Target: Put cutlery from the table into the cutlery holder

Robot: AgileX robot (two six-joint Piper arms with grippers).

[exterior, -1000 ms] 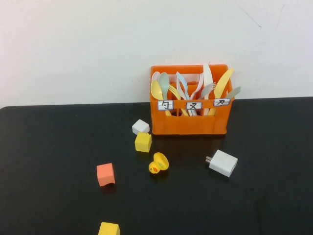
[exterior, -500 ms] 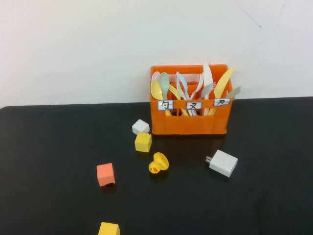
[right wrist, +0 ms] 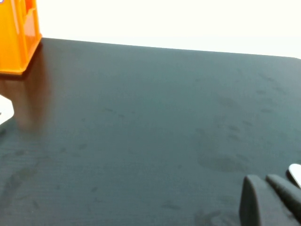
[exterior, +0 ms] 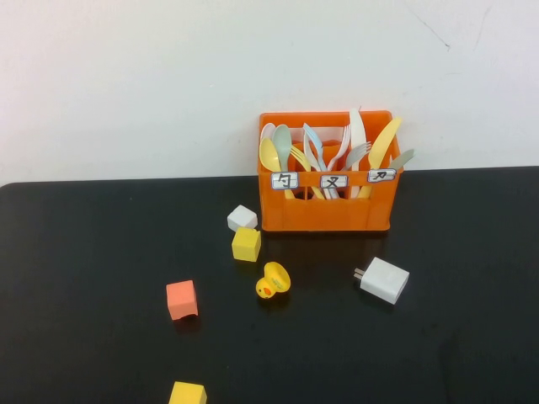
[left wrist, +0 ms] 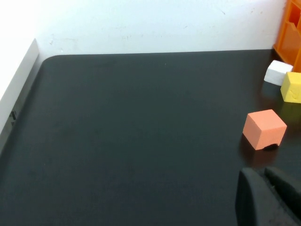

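The orange cutlery holder (exterior: 327,212) stands at the back of the black table (exterior: 84,252), against the wall. The white knife (exterior: 358,130) and the yellow knife (exterior: 385,141) stand upright in its right compartment, among pastel spoons and forks. No cutlery lies on the table in the high view. Neither arm shows in the high view. My left gripper (left wrist: 263,176) is shut and empty, well above the table near an orange cube (left wrist: 265,129). My right gripper (right wrist: 264,181) is shut and empty over bare table, far from the holder's corner (right wrist: 16,42).
A white charger block (exterior: 384,279), a yellow duck (exterior: 272,281), a white cube (exterior: 242,218), two yellow cubes (exterior: 246,244) (exterior: 187,394) and the orange cube (exterior: 181,300) lie in front of the holder. A small white shape (right wrist: 295,174) shows beside my right fingers.
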